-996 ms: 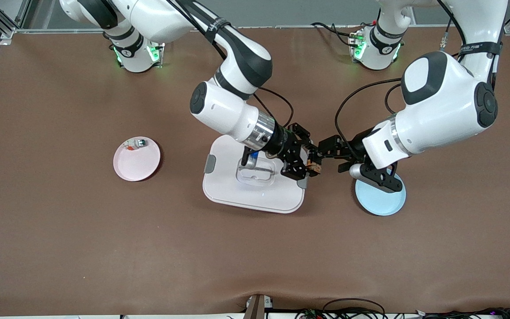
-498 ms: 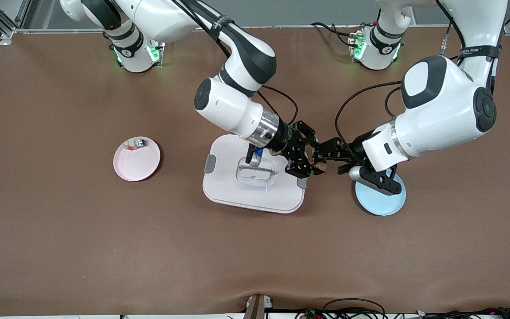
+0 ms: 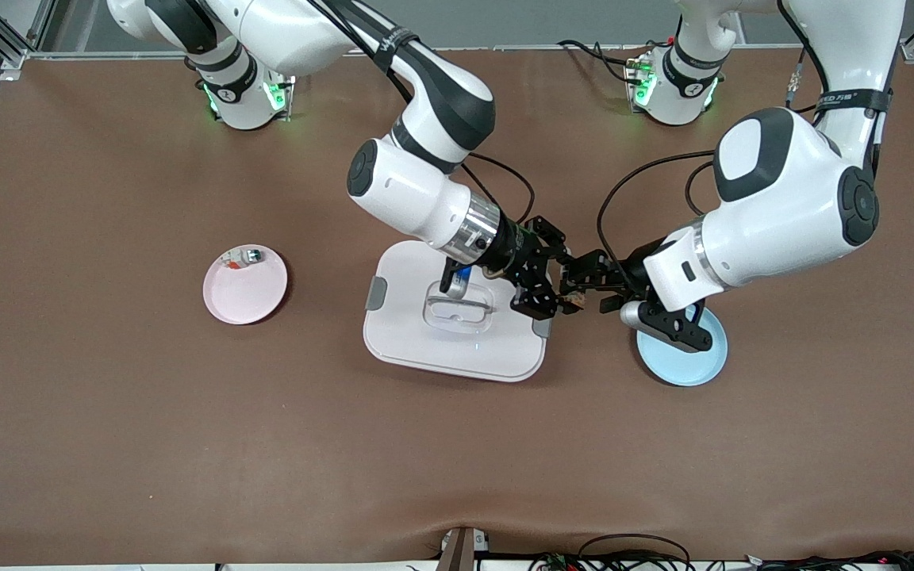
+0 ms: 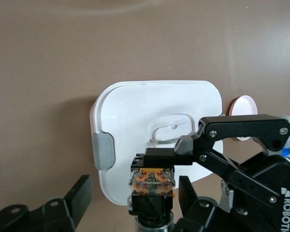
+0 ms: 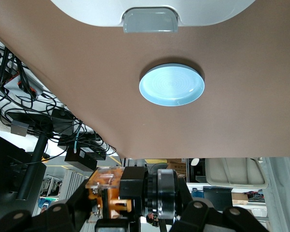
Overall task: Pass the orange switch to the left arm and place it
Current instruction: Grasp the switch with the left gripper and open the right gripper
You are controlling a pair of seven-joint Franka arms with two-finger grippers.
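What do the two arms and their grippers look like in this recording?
Both arms are glossy white with black joint bands; the right arm has a silver wrist ring. Black cables loop to each wrist, and green lights glow at both bases. The left gripper and right gripper are black, bolted linkages; white ROBOTIS lettering shows in the left wrist view.

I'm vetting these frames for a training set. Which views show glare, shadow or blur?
Front view: even light, a soft shadow beside the pink plate, green lights glowing at both arm bases. Left wrist view: the orange switch is sharp, with a shadow edging the box. Right wrist view: the blue plate carries a soft sheen; the switch looks blurred.
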